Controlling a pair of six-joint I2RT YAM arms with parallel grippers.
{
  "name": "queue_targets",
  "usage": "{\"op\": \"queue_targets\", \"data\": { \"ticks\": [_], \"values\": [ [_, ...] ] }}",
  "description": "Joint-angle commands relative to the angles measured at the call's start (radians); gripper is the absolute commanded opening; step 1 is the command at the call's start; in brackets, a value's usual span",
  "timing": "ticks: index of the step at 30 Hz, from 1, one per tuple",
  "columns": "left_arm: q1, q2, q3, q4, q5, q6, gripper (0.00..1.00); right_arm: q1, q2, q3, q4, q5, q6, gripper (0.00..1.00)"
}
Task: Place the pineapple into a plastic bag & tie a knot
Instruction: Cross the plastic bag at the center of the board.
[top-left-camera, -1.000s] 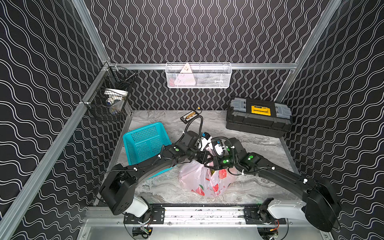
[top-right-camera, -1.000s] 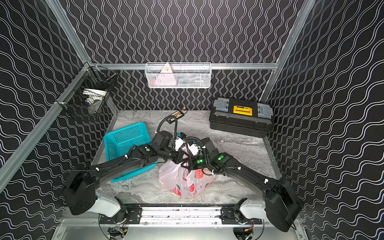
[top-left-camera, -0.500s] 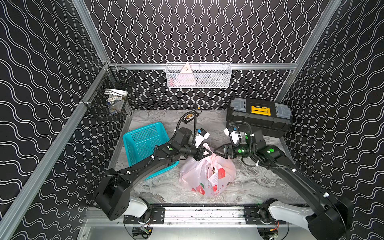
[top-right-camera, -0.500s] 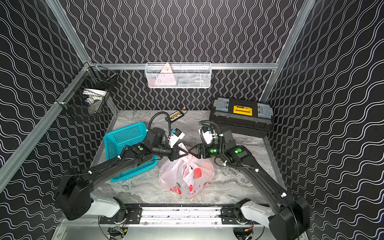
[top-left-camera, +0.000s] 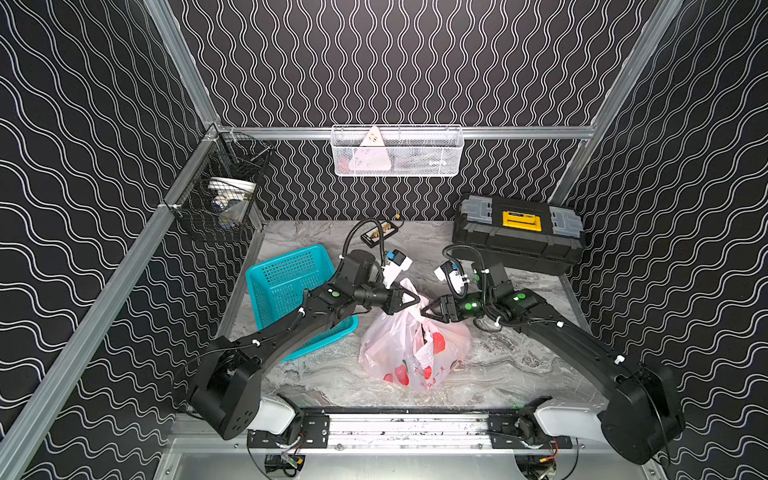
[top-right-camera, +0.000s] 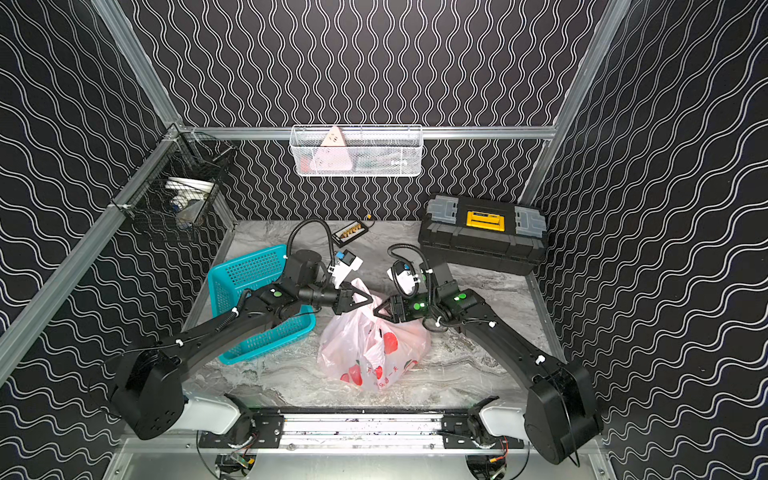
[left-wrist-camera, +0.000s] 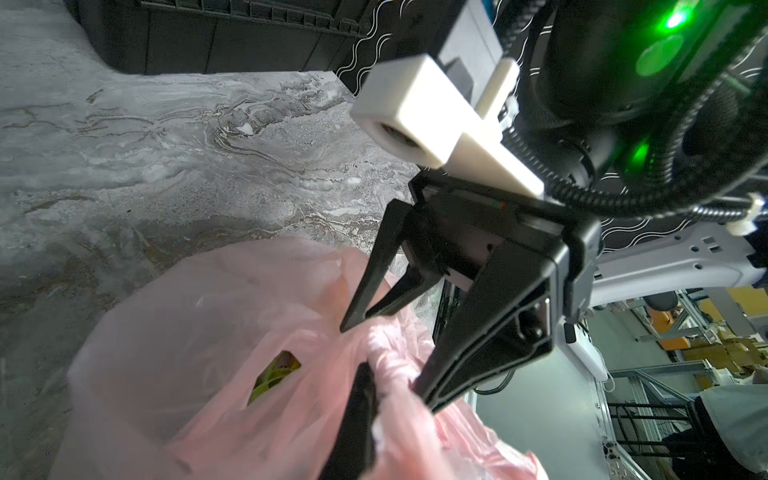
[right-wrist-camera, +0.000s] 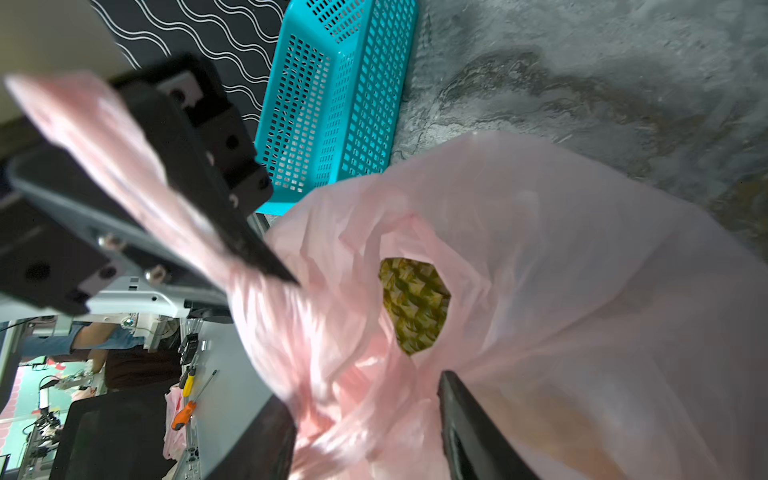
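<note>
**Bag** (top-left-camera: 411, 349): on the counter (top-left-camera: 519, 365), front centre, just beside the basket (top-left-camera: 286, 282). Mouth gathered upward.

**Pineapple** (right-wrist-camera: 415, 303): inside the bag, seen through a gap in the gathered plastic. This step looks done.

**Left claw** (top-left-camera: 409, 297): closed on a handle (right-wrist-camera: 104, 137), and the pink strip runs out through the jaws.

**Right claw** (top-left-camera: 428, 309): jaws apart, straddling the twisted bunch without pinching it.

**Knot** (left-wrist-camera: 386, 353): a small twist between the right claw's fingers. Whether it is fully tied cannot be told.

**Change:** half a second ago the claws were already close together. Now both claws are still close over the bag's top, and the right claw has opened.

**Reading:** probably a tightening pull has just ended. The right claw likely needs a fresh grip before the next pull.
</note>
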Motion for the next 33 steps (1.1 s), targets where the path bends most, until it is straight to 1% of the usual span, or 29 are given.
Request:
{"op": "queue_targets", "data": {
  "ticks": [1, 7, 10, 11, 13, 16, 19, 20, 22, 24, 25, 26, 28, 29, 31, 33],
  "values": [
    [0.006, 0.014, 0.029, 0.056, 0.040, -0.020, 0.00, 0.026, -0.001, -0.018, 0.052, 0.007, 0.016, 0.54],
    [0.007, 0.048, 0.077, 0.055, 0.061, -0.030, 0.00, 0.073, 0.022, -0.011, 0.030, 0.090, 0.013, 0.53],
    [0.007, 0.055, 0.082, 0.053, 0.060, -0.033, 0.00, 0.086, -0.007, -0.007, 0.007, 0.169, 0.031, 0.48],
    [0.006, 0.055, 0.083, 0.051, 0.061, -0.032, 0.00, 0.087, -0.027, -0.013, 0.002, 0.194, 0.041, 0.51],
    [0.006, 0.055, 0.079, 0.051, 0.061, -0.032, 0.00, 0.086, -0.077, -0.022, -0.005, 0.235, 0.057, 0.64],
    [0.007, 0.056, 0.069, 0.057, 0.061, -0.033, 0.00, 0.086, -0.168, -0.032, -0.015, 0.287, 0.073, 0.69],
    [0.006, 0.065, 0.074, 0.057, 0.066, -0.031, 0.00, 0.078, -0.226, -0.010, -0.068, 0.328, 0.063, 0.70],
    [0.007, 0.072, 0.086, 0.047, 0.071, -0.025, 0.00, 0.074, -0.234, 0.002, -0.100, 0.338, 0.054, 0.69],
    [0.006, 0.088, 0.116, 0.030, 0.076, -0.016, 0.00, 0.068, -0.236, 0.022, -0.150, 0.367, 0.037, 0.62],
    [0.006, 0.104, 0.146, 0.023, 0.088, -0.013, 0.00, 0.068, -0.234, 0.033, -0.184, 0.393, 0.034, 0.53],
    [0.007, 0.115, 0.161, 0.020, 0.094, -0.013, 0.00, 0.068, -0.231, 0.037, -0.192, 0.400, 0.036, 0.45],
    [0.006, 0.125, 0.176, 0.016, 0.099, -0.011, 0.00, 0.068, -0.229, 0.044, -0.202, 0.397, 0.039, 0.40],
    [0.006, 0.147, 0.207, 0.008, 0.103, -0.009, 0.00, 0.068, -0.227, 0.053, -0.221, 0.381, 0.042, 0.32],
    [0.007, 0.161, 0.228, -0.009, 0.109, -0.003, 0.00, 0.068, -0.230, 0.051, -0.218, 0.368, 0.046, 0.32],
    [0.004, 0.182, 0.257, -0.032, 0.121, 0.006, 0.00, 0.068, -0.238, 0.044, -0.205, 0.354, 0.054, 0.36],
    [-0.005, 0.186, 0.264, -0.047, 0.118, 0.016, 0.00, 0.068, -0.242, 0.035, -0.196, 0.351, 0.057, 0.37]
  ]
}}
